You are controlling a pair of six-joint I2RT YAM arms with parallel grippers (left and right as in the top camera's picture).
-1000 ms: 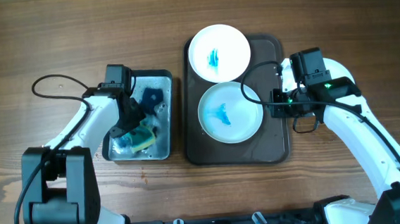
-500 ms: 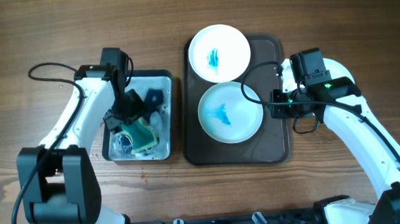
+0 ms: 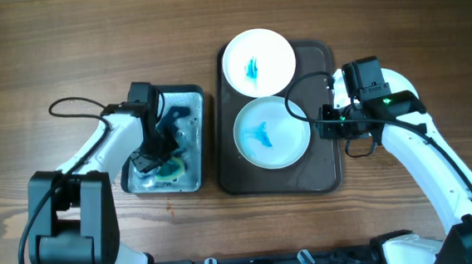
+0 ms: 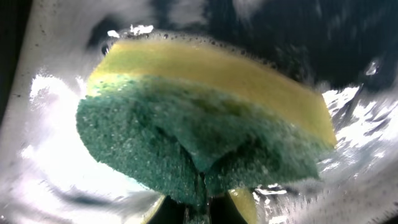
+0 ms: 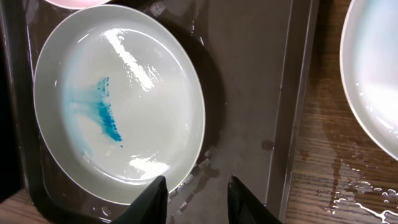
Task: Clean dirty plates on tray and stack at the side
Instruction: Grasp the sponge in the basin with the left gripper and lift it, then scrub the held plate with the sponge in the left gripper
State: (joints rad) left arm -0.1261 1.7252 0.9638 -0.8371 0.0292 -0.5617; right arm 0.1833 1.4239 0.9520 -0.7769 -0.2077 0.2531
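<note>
Over on the left side of the table [image 3: 47, 45], the left gripper [image 3: 150, 159] is down in the silver-grey tub [image 3: 193, 176], closed tight on the green-and-yellow sponge [image 3: 170, 166]. The left wrist view shows the sponge [image 4: 205, 124] puckered right where the tips pinch it, with soapy water all around.

On the brown tray [image 3: 319, 68] sit two white plates, both with blue smears. The front plate [image 3: 271, 133] is roughly mid-tray, and the back plate [image 3: 258, 61] pokes out over the far rim.

The right gripper [image 3: 328, 119] hovers over the tray's right part, jaws partly open with nothing between them. Its fingers [image 5: 155, 199] are just beside the front plate's rim, not quite on it. A third plate [image 5: 373, 74] lies on the wet wood just right of the tray.
</note>
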